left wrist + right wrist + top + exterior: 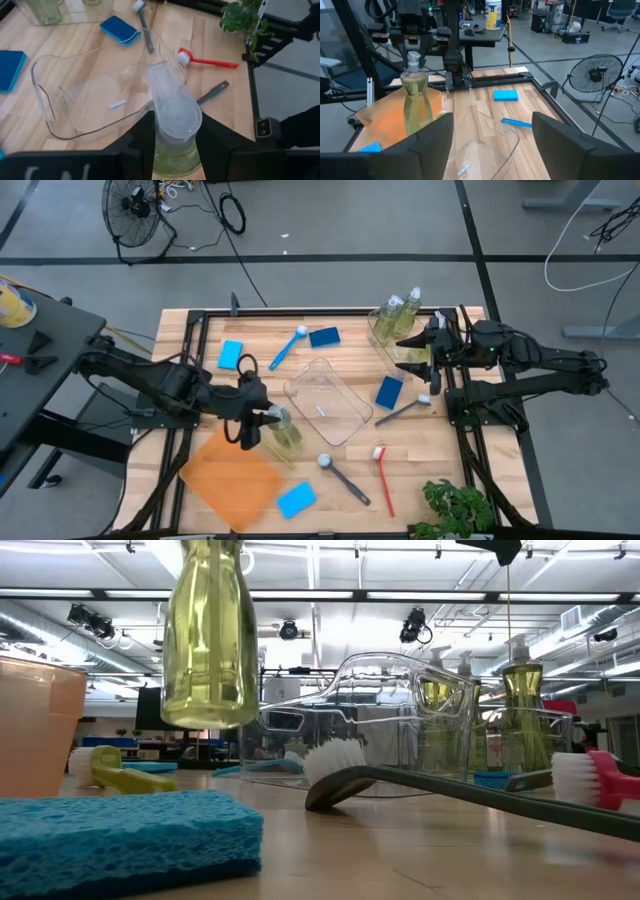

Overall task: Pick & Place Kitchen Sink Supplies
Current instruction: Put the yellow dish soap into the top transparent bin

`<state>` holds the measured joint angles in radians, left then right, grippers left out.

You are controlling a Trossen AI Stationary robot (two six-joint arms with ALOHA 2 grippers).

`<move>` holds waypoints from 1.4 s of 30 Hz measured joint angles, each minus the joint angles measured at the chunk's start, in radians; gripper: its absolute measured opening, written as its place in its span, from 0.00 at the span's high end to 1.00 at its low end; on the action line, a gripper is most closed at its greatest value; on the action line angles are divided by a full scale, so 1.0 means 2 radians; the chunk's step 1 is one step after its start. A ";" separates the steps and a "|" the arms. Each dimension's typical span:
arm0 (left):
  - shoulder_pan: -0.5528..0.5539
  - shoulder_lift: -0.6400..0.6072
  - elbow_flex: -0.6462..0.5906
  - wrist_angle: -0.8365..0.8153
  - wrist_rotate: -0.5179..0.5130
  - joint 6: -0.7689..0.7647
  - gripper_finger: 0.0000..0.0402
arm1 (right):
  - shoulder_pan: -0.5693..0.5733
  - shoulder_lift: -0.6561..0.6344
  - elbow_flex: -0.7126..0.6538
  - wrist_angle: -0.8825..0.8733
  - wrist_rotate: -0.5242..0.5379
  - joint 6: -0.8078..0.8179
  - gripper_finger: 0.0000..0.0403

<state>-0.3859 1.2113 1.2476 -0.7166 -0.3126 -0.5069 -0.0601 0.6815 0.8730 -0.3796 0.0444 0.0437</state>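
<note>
The left gripper [262, 418] clamps the neck of a soap bottle [283, 433], holding it upright above the table [300, 480], between the orange tray [232, 477] and the clear tub [328, 401]. The right gripper [418, 352] waits open by the far-right tub [378, 332] holding three more bottles [400, 312].
</note>
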 joint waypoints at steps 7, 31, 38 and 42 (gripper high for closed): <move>0.004 -0.008 0.020 -0.008 -0.003 0.010 0.70 | 0.000 0.000 0.000 0.021 0.000 0.000 0.33; 0.124 -0.007 0.094 0.002 0.009 0.110 0.70 | 0.000 0.000 0.000 0.062 0.026 0.027 0.33; 0.160 -0.006 0.094 0.036 0.016 0.151 0.70 | 0.000 0.000 0.000 0.074 0.027 0.027 0.33; 0.181 -0.006 0.094 0.054 0.014 0.174 0.70 | 0.000 0.000 0.000 0.076 0.027 0.027 0.33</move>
<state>-0.0229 1.1988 1.4353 -0.6084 -0.2837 -0.1589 -0.0600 0.6811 0.8730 -0.2284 0.0975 0.0967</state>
